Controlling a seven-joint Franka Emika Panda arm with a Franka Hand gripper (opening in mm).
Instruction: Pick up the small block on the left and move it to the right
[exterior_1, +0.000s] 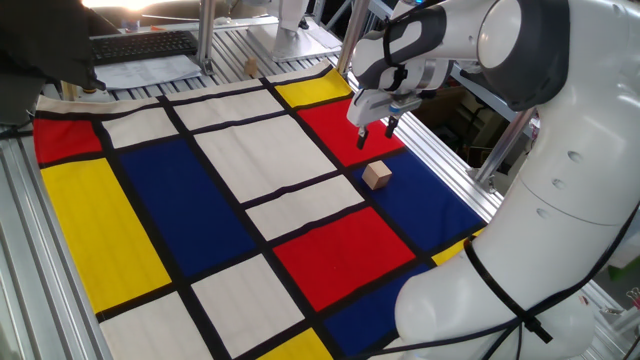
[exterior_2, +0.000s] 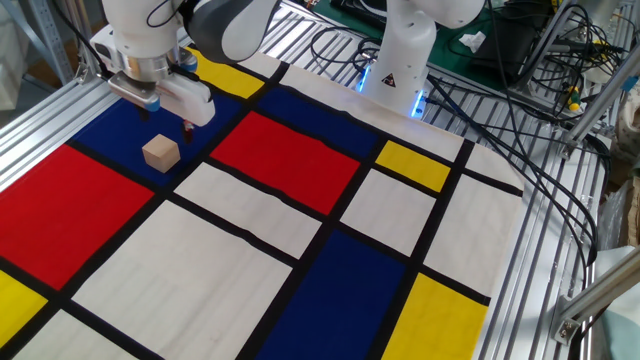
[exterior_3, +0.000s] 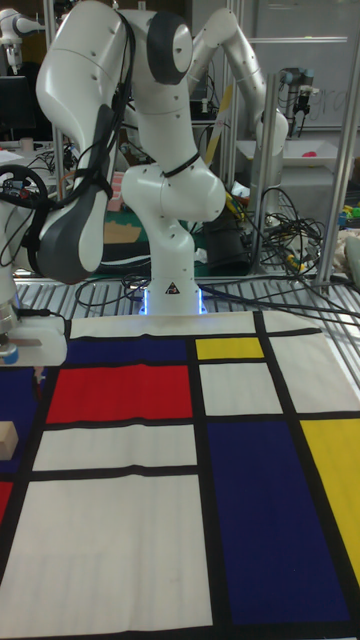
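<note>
tan block (exterior_1: 376, 175) just below open claw (exterior_1: 376, 130)

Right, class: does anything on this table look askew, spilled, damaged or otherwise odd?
Nothing stands out. The small block sits flat and intact on the patterned cloth, at a blue patch's edge. The gripper hangs open above and beside it, touching nothing.

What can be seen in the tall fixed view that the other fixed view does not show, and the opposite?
Only the tall fixed view shows the arm's upper body and the lab behind; there the block is cut by the left edge. Only the other fixed view shows the whole block and the fingers open above it. Both show the base and the cloth.
</note>
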